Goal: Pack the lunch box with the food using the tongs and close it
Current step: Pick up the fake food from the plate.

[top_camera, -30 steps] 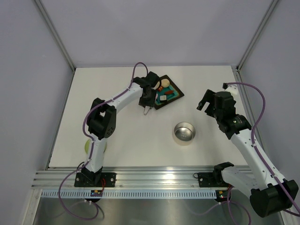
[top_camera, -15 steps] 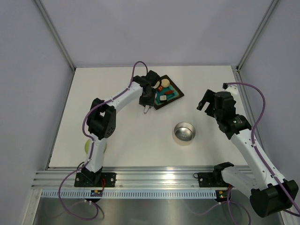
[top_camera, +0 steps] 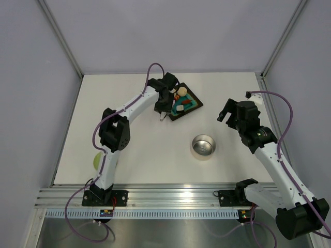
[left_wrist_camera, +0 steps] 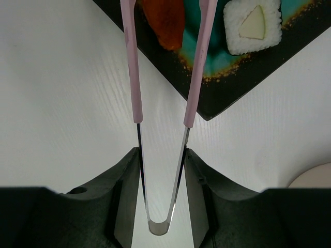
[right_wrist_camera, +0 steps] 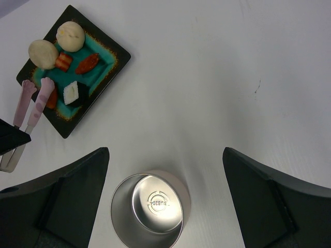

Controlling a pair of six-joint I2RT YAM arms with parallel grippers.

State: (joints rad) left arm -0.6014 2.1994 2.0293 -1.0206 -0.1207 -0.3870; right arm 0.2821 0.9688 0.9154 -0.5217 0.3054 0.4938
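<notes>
My left gripper [left_wrist_camera: 161, 155] is shut on the bent steel end of the tongs [left_wrist_camera: 133, 67]. Their pink arms reach over the near corner of the teal tray [left_wrist_camera: 227, 93] and stand either side of a red-orange bit [left_wrist_camera: 165, 20], not touching it. A white block [left_wrist_camera: 253, 26] lies to its right. Two beige balls [right_wrist_camera: 70, 35] and more red-orange bits sit at the tray's far end. The lunch box [top_camera: 203, 146], a round steel tin, stands empty. My right gripper [right_wrist_camera: 165, 152] hangs open to the right of and behind the lunch box [right_wrist_camera: 150, 209]. The pale green lid [top_camera: 96, 160] lies at the left, half hidden by the left arm.
The tray [top_camera: 192, 98] lies at the back middle of the white table, turned corner-on. Grey walls with metal posts close in the table on three sides. An aluminium rail runs along the near edge.
My left gripper has carried the tongs a little farther back, onto the tray. The right arm and the tin have not moved.
</notes>
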